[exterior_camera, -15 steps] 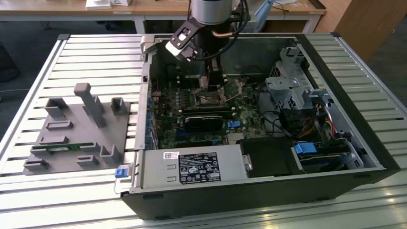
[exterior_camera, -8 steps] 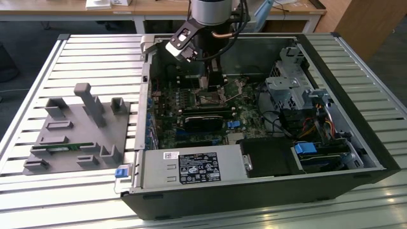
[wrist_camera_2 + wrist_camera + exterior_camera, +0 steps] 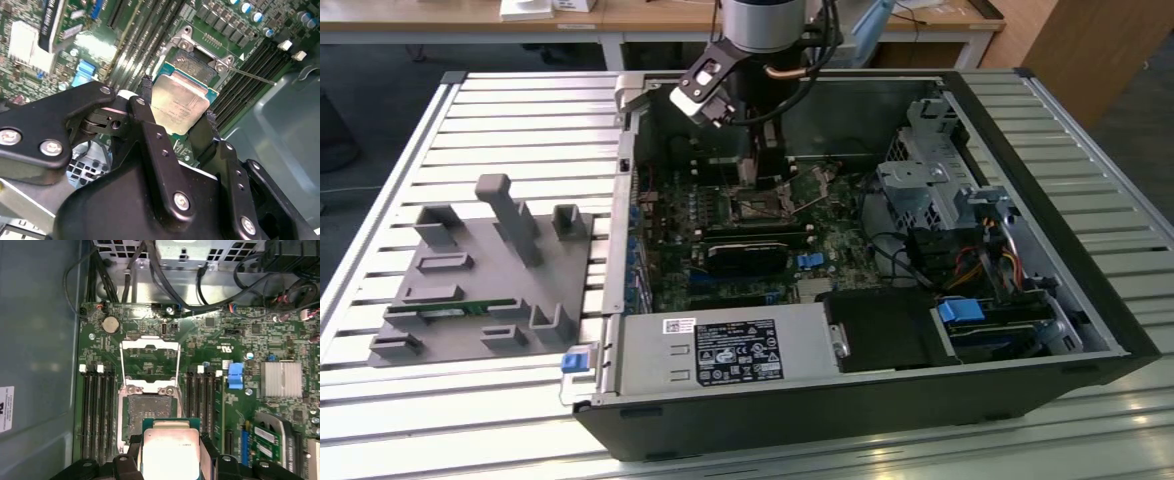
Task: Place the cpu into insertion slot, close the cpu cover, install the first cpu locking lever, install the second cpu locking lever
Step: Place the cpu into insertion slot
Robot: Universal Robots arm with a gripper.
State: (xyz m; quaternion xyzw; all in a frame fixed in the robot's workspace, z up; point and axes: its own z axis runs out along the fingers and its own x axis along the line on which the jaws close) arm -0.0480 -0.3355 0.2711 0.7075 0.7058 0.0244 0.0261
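At exterior view's left, grey holder rack [image 3: 480, 270] on slatted tabletop [image 3: 520, 110], well apart from work. Rightward, open computer case [image 3: 854, 410]; arm [image 3: 767, 25] down inside over green board [image 3: 200, 340]. There, pincer [image 3: 177, 105] clenched on cpu [image 3: 175, 95], gripping two opposite edges. Held flat, silvery top up, edges roughly square to slot [image 3: 150, 412]. Hovering over slot's near edge, not yet seated. Bare and dark inside silver rim. Just beyond slot, cover [image 3: 150, 362] flipped open.
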